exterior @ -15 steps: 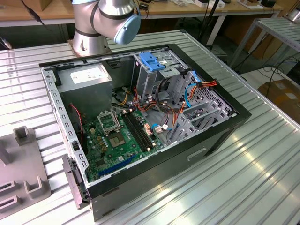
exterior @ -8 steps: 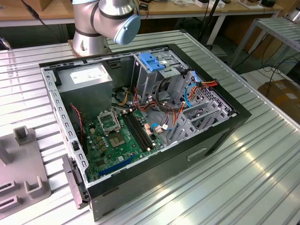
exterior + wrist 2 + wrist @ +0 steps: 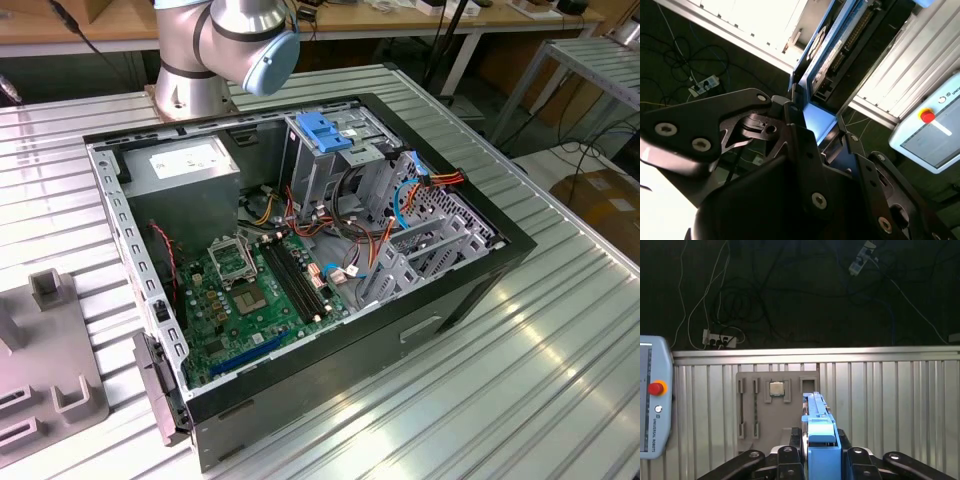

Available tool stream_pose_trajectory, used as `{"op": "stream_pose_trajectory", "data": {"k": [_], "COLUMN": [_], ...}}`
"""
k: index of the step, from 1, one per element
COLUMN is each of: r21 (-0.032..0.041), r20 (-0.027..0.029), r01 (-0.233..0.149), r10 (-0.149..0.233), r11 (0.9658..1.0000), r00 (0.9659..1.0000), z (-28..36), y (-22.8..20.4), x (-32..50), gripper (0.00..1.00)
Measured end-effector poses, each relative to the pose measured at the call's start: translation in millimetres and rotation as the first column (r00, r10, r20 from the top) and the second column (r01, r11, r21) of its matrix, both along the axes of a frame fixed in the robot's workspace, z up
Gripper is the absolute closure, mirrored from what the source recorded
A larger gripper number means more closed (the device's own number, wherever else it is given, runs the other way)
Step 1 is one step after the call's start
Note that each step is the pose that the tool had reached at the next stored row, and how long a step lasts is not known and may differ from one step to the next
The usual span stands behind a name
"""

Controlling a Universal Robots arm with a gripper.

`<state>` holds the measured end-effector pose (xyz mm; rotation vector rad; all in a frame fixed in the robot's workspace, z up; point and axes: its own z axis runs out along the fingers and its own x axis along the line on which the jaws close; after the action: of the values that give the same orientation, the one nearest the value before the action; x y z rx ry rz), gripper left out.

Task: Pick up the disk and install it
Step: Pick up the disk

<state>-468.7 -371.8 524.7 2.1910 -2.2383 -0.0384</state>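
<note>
an open computer case (image 3: 470, 290) lay on its side on the ribbed metal table (image 3: 560, 380), with the arm (image 3: 230, 40) rising just behind it. inside, a grey power-supply box (image 3: 185, 175) with a white sticker sat in the far corner toward the exterior view's left, a green motherboard (image 3: 250, 300) covered the floor, and a metal drive cage (image 3: 335, 165) with a blue latch tab (image 3: 322, 130) stood beside loose red, orange and blue cables (image 3: 350, 260). a grey fixture plate (image 3: 50, 370) lay on the table at the exterior view's left, apart from the case.

One disk (image 3: 820, 440), one computer case (image 3: 450, 300)
</note>
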Motion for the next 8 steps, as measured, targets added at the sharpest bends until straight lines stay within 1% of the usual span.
{"op": "stream_pose_trajectory", "data": {"k": [5,8], "r21": [0.0,0.0], "r20": [0.0,0.0], "r01": [0.0,0.0], "r10": [0.0,0.0], "r11": [1.0,1.0], "r00": [1.0,1.0], "z": [12.7,13.3], "y": [0.0,0.0], "x": [0.0,0.1], "gripper": [0.63,0.63]}}
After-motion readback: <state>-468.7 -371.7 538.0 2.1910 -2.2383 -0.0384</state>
